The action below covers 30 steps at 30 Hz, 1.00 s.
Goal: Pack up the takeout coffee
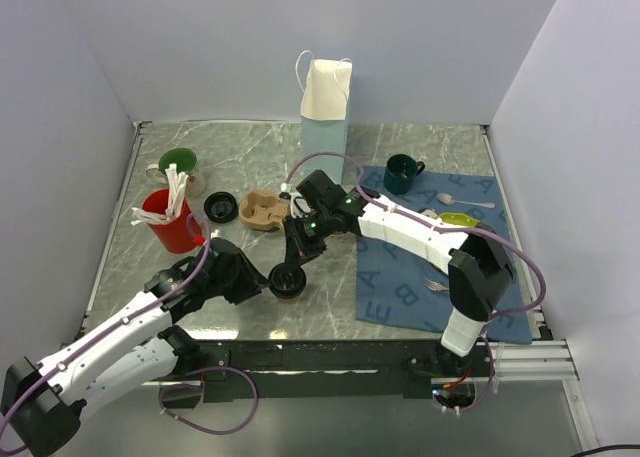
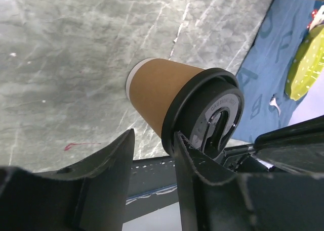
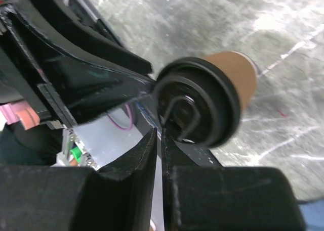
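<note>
Coffee cup (image 1: 287, 281), tan paper with its black lid (image 2: 212, 114) on, standing upright on the grey marbled desk (image 1: 200, 147) near the front edge, just left of a blue lettered mat (image 1: 400, 277). Both arms are at it. Left gripper (image 1: 262, 275) comes in low from the left, jaws partly apart. In its wrist view the cup sits just past the fingertips, one finger (image 2: 195, 178) against the lid's rim and the other (image 2: 109, 173) short of the cup wall with desk showing between. No firm hold that I can see. Right gripper (image 1: 297, 255) reaches down from behind the cup, its arm stretched across the mat. Its fingers (image 3: 142, 163) are drawn to a thin slit, tips right at the near edge of the lid. Whether they nip the rim I cannot tell. Further back stands a paper bag (image 1: 325, 102), white above and pale blue below, upright with handles up. Left of the cup are a red cup (image 1: 175, 227) stuffed with white sticks, a second cup (image 1: 178, 164) with a green inside, a loose black lid (image 1: 220, 207) and a brown cardboard cup carrier (image 1: 263, 210). A dark green mug (image 1: 402, 173) stands at the mat's far corner. A spoon (image 1: 460, 199) lies on the mat near its far edge, a fork (image 1: 435, 285) on the mat.
</note>
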{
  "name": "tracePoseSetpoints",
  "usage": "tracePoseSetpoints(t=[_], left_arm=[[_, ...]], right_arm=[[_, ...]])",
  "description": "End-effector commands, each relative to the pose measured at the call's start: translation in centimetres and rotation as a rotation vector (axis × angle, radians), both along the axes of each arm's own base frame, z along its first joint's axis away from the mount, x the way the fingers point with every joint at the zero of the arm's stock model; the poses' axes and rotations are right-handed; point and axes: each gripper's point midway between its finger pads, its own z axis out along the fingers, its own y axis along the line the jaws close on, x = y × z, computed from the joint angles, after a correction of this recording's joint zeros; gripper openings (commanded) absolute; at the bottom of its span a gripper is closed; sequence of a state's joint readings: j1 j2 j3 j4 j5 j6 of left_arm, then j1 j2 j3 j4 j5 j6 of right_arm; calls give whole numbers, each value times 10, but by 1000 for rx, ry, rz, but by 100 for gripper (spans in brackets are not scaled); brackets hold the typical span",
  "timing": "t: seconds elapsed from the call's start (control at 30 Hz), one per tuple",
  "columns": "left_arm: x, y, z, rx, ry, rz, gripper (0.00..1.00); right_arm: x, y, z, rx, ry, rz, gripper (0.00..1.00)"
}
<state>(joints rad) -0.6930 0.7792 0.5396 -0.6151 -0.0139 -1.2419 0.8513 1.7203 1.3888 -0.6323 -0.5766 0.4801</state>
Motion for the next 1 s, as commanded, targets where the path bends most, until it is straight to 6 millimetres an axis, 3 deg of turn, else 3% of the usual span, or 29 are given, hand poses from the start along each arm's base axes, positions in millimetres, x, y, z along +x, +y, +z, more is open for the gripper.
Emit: tracePoseSetpoints(t=[0.0,0.23,0.37,0.47,0.57,0.8,0.97], left_arm=[[8,-12,8,-57,-35,-15,42],[-2,-1,-12,19,53,1,39],[3,11,-1,78,31,37,41],[8,6,14,38,-23,26,42],[6,1,13,-7,-26,21,41],[-3,-8,-17,-42,31,-15,39],[-20,9,-54,92,166,-8,34]], right_arm=[[1,16,-1,62,26,14,15],[-1,7,-37,-15,63,-14,13],[-2,1,-52,-47,81,-23,13],[-2,1,-52,-45,77,-26,13],[-1,1,-53,-52,77,-29,13],[-2,-5,-66,-73,95,-43,12],[-4,-14,-81,-81,131,-70,11]])
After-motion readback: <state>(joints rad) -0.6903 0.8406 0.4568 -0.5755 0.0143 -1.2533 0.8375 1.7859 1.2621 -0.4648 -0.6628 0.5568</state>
